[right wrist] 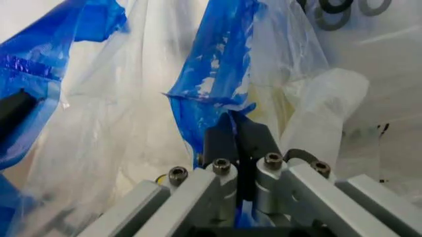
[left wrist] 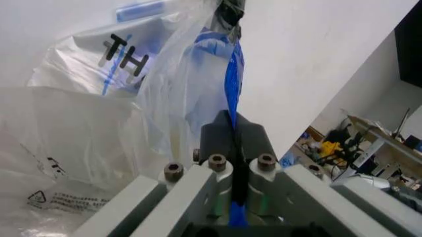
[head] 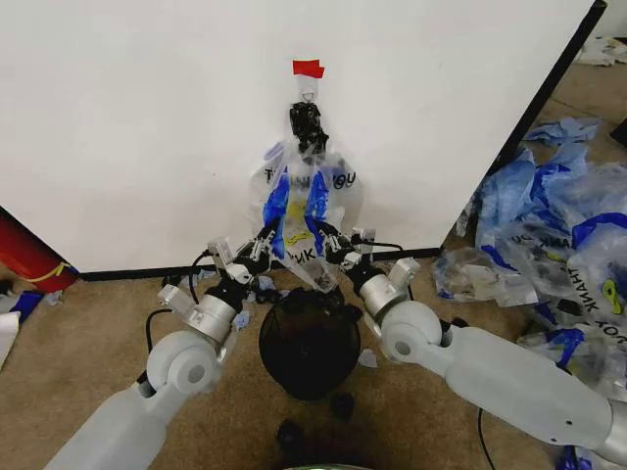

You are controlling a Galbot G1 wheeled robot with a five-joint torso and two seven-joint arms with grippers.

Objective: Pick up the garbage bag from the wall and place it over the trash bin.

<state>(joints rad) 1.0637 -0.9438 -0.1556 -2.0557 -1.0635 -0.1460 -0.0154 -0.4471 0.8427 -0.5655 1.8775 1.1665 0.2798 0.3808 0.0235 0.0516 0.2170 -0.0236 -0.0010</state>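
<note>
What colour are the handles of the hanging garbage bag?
Blue handles, clearest in the right wrist view.

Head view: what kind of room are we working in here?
Likely a lab or test room staged for bag practice: a freestanding white wall panel on carpet, a heap of like bags to the right, and cluttered desks behind. Both tools grip the garbage bag above the trash bin.

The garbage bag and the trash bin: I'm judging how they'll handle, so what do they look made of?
The garbage bag looks like thin, glossy clear plastic film: it wrinkles, and the white wall shows through. Its handles are blue. The trash bin seems to be black wire mesh, probably metal; its weave is see-through.
</note>
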